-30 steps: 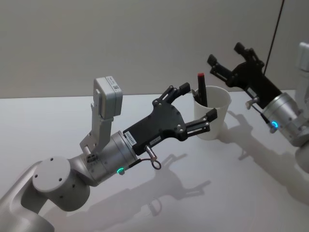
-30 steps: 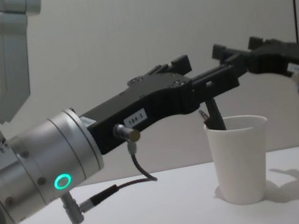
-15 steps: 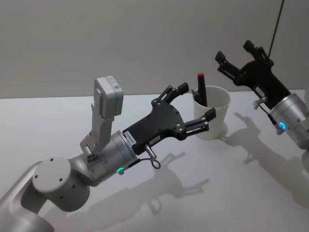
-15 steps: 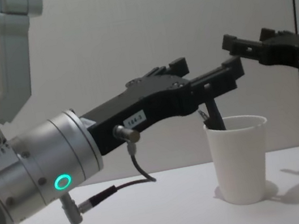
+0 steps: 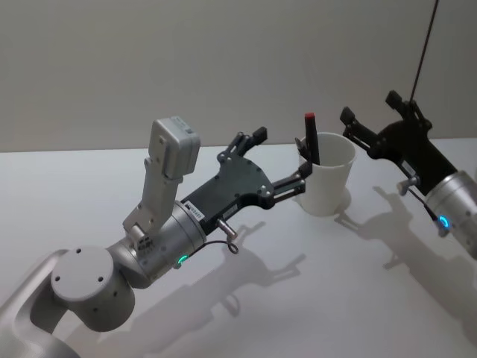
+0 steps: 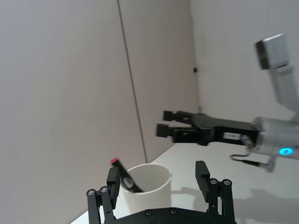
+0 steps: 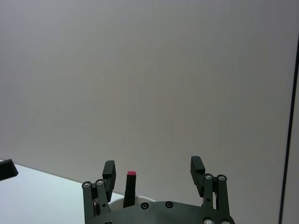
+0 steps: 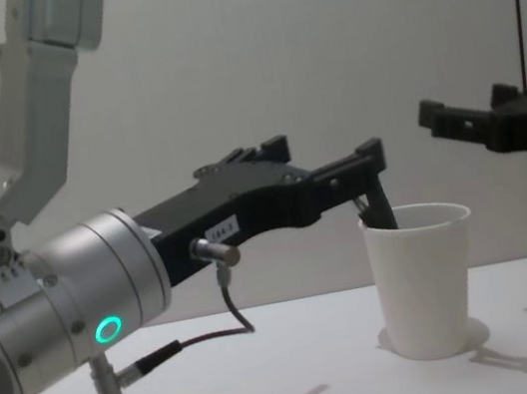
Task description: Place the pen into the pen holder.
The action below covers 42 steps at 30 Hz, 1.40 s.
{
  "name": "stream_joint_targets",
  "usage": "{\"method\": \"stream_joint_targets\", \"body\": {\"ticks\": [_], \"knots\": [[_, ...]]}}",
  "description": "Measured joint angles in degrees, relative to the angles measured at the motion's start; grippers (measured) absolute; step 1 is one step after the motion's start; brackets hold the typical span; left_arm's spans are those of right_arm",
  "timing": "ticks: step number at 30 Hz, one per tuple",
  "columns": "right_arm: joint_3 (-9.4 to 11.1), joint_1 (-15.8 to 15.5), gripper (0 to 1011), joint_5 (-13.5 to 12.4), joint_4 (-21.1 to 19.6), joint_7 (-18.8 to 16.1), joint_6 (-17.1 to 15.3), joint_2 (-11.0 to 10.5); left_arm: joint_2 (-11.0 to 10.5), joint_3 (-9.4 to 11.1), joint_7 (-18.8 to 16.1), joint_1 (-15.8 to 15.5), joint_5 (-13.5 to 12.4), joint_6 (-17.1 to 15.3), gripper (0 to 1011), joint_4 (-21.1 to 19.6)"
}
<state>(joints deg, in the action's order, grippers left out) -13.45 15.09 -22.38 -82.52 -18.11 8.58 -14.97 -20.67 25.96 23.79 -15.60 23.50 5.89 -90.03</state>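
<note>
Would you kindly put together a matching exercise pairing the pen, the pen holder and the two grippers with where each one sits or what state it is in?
Things:
1. pen
2. pen holder
3. left gripper
4. right gripper

Places or states:
A. open, in the air on the cup's right
B. white, upright on the table
C. leaning inside the cup, red tip up
D. open, beside the cup's left rim

Pairs: 1-C, 2-B, 3-D, 4-A

- Head view: high, angled down across the white table [image 5: 320, 298]; both arms in frame.
- Chest view: low, level with the paper cup [image 8: 426, 276], facing the wall; left arm looms close.
- Left wrist view: looks along its own fingers [image 6: 202, 174] at the cup, near.
- Right wrist view: faces the wall.
- Shared by all: cup and pen [image 5: 311, 138].
</note>
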Motion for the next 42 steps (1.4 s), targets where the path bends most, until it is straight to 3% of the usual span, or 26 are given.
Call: {"method": "stream_joint_targets", "body": {"ticks": [29,42], "knots": [[0.5,-15.04,1002,5.57,-17.72,13.52,-9.99,-4.16,-1.15,0.06,-21.2,1.9,-10.99,-6.12,1001,-2.94],[0.54,-15.93,1001,5.92,-18.7,14.29,-10.57,-4.39,-1.25,0.07,-23.14,2.06,-12.02,-6.71,1001,-3.19]]}}
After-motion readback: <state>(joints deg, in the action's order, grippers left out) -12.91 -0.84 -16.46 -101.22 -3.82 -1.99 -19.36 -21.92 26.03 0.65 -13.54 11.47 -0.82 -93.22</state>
